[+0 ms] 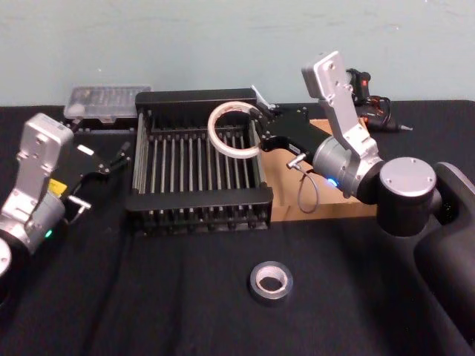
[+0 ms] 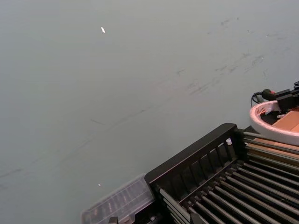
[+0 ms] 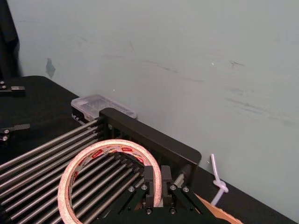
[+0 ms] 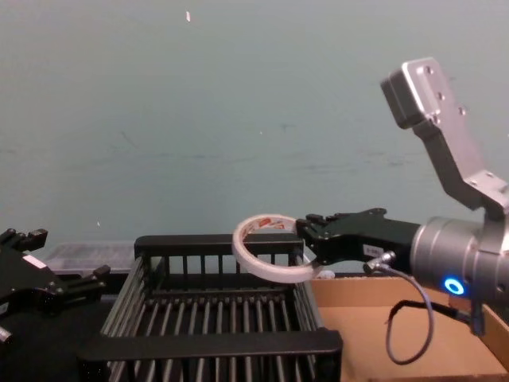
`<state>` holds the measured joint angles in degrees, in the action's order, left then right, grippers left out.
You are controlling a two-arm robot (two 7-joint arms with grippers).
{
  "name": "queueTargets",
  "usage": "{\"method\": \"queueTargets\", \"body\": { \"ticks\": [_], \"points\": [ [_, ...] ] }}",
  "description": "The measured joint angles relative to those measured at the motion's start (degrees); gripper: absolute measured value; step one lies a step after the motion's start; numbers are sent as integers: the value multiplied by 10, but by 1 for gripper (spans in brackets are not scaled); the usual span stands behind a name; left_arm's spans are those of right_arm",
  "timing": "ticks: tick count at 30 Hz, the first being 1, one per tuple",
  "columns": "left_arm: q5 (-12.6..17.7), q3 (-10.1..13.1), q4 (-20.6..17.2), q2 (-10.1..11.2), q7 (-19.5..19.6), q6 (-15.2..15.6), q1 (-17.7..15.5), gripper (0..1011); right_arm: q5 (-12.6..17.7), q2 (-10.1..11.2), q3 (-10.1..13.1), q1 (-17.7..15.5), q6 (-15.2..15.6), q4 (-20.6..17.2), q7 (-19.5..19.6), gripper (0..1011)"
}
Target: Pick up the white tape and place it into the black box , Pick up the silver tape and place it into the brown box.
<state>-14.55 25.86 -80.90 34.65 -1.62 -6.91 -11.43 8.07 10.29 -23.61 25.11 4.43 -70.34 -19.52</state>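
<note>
Right arm comes in from about 3 o'clock, forearm angled up and the wrist reaching left toward 9 o'clock. Its gripper (image 1: 257, 127) sits up around 12 o'clock of the workspace, raised off the table, fingers (image 3: 149, 184) pinched closed on the white tape (image 1: 232, 130). Left arm is parked way over at 9 o'clock, elbow bent, left gripper (image 1: 113, 159) pointing toward 3 o'clock with fingers spread apart.

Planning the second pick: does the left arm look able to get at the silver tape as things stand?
Probably yes. The silver tape lies alone on the black cloth in front of the black box, nothing over or beside it. The left gripper hangs open and empty left of the box; whether it reaches that far is unsure.
</note>
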Motion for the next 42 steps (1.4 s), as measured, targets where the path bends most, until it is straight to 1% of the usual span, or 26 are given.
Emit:
{"method": "queueTargets", "body": {
  "ticks": [7,27,42],
  "points": [
    [0,0,0,0,0,0,0,1001,-5,-14,-9,16,-1,21,-5,99],
    [0,0,0,0,0,0,0,1001,-14,-39,-25,51,-7,79,-13,99],
    [0,0,0,0,0,0,0,1001,-24,-44,-29,58,-7,96,-12,99]
  ]
}}
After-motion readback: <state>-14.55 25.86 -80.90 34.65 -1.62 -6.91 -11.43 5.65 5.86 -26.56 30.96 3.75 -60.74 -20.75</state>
